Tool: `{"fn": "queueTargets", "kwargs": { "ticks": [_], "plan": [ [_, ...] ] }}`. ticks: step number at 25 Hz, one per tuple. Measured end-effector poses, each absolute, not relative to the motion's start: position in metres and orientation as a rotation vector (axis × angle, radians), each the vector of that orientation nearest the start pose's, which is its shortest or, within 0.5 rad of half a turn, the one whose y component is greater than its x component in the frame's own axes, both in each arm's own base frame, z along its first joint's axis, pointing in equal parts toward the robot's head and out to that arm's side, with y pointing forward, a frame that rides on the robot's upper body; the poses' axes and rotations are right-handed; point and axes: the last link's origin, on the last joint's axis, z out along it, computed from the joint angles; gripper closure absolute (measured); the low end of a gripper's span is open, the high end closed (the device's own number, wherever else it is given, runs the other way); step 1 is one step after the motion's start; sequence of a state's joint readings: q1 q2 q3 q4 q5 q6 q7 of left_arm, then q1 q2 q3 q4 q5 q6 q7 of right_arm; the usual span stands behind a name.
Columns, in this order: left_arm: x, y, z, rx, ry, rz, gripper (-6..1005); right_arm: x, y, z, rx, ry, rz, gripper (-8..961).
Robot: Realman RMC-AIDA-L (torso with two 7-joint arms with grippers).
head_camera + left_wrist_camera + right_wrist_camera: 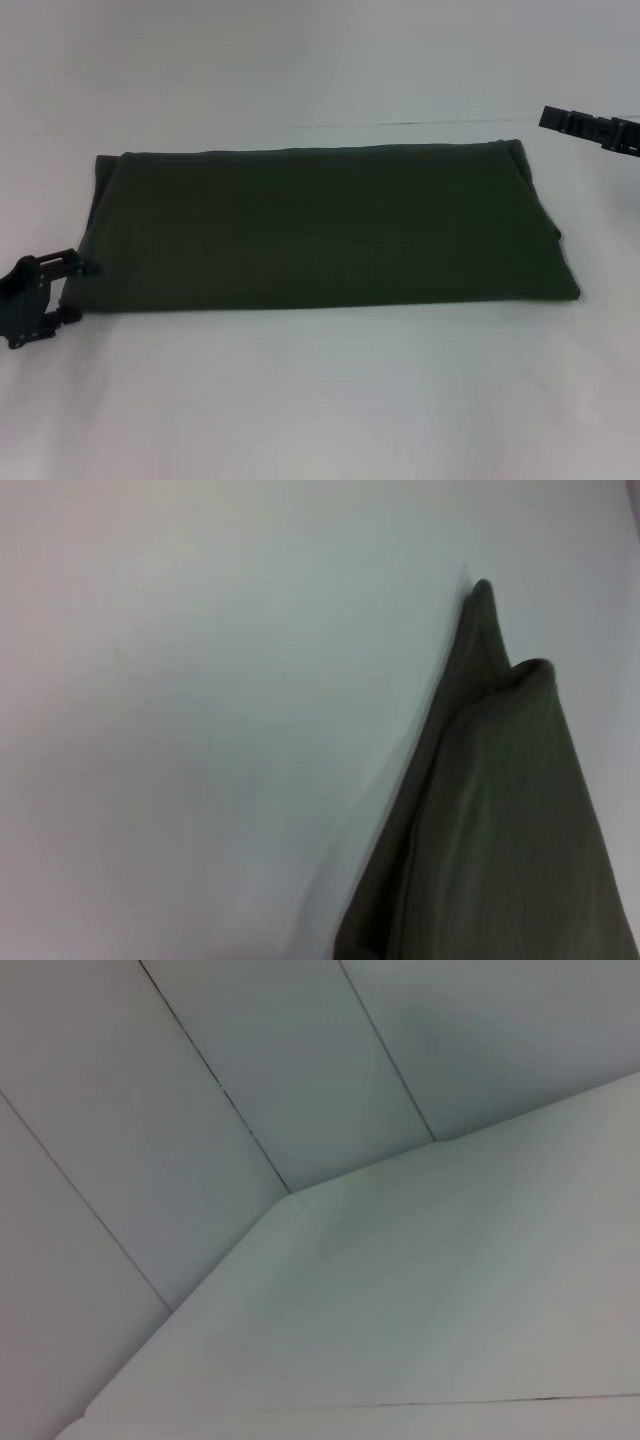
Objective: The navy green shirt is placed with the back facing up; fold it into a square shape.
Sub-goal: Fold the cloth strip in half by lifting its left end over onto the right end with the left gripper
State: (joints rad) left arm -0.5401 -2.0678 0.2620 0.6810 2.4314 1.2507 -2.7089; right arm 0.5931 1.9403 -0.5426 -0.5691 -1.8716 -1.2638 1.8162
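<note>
A dark olive-green shirt lay flat on a white table, folded into a long, wide band that ran across the middle of the head view. Its upper face was plain; no lettering, label or brand mark could be read anywhere on it. The far edge was a straight fold, and the right end slanted outward toward the near corner, with a small layer of cloth peeking out at that end.

The left gripper, black, sat low at the near left corner of the shirt, just beside or touching the cloth edge. Its jaws were apart. The left wrist view showed only a layered corner of the shirt on the white surface, with 2 folded tips rising at its end.

The right gripper, also black, hung raised at the far right, apart from the shirt and beyond its far right corner. Its jaw state could not be told. The right wrist view showed only the table and pale wall panels.
</note>
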Motion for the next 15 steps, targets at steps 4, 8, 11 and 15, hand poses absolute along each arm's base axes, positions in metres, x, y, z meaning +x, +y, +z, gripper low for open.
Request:
{"fn": "queueTargets", "kwargs": {
  "ticks": [4,8,11,15],
  "plan": [
    [-0.3574,0.3435,0.0425,1.799,2.903,0.964,234,0.2935,0.3973,0.0818,-2.129,1.181,0.854,249],
    [-0.3555,0.3459,0.0435,1.815,2.892,0.973,233,0.2938,0.3974,0.0826,-2.123,1.182,0.859,249],
    [-0.3536,0.3475,0.0439,1.826,2.881,0.976,233,0.2942,0.3972,0.0827,-2.12,1.183,0.861,249],
    [-0.352,0.3476,0.0423,1.855,2.862,0.957,233,0.2942,0.3969,0.0822,-2.12,1.185,0.862,249]
  ]
}}
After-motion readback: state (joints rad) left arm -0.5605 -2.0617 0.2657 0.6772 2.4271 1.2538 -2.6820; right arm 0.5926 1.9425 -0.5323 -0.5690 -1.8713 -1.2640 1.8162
